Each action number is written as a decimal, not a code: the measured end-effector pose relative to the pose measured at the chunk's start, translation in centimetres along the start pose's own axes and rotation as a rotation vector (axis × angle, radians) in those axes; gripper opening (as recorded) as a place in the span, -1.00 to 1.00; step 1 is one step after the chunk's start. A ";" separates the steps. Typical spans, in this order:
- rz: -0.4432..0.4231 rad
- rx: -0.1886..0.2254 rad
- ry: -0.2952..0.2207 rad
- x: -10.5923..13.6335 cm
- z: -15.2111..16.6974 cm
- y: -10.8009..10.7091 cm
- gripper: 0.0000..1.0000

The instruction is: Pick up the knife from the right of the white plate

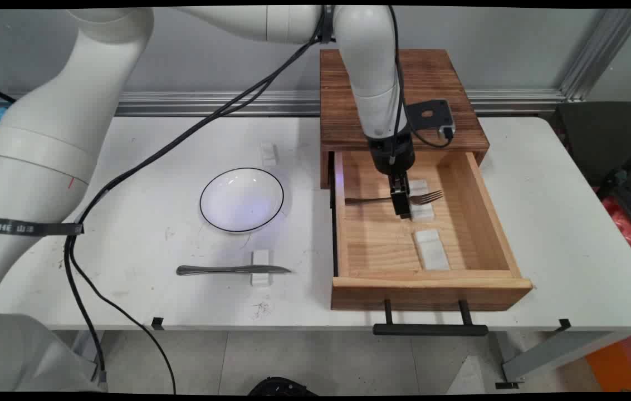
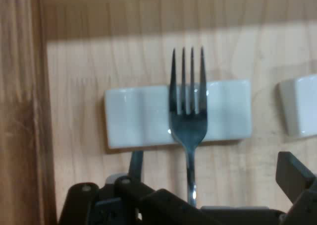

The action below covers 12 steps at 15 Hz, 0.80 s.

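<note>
Reaching down into the open wooden drawer [image 1: 482, 217], the tool [image 1: 401, 207] hangs over the handle of a metal fork [image 1: 424, 197], close to the neck; whether its fingers are spread or pressed onto the handle I cannot tell from either view. In the main view the fork lies across the drawer with its tines toward 3 o'clock, and the neck rests on a small white rest [image 1: 421, 210], so the handle appears to stand a little off the wood. In the hand view the tines point to 12 o'clock over that same block. A second white rest [image 1: 432, 250] lies at 6 o'clock of the first, nearer the drawer front. By its look the fork is stiff, thin, light and smooth, likely to slip or pivot if pinched off-centre; the raised stretch of handle just behind the rest seems the soundest place to hold. Out on the tabletop [image 1: 543, 223], at 9 o'clock of the drawer, sit a white bowl [image 1: 241, 199] and, nearer the front edge, a knife [image 1: 231, 270] laid on its own rest.
</note>
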 end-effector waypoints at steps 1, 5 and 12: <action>0.000 -0.001 0.007 0.1 -0.6 0.2 1.00; -0.011 -0.005 0.030 0.5 -3.4 1.3 1.00; -0.049 0.003 0.039 -0.2 -9.9 3.7 1.00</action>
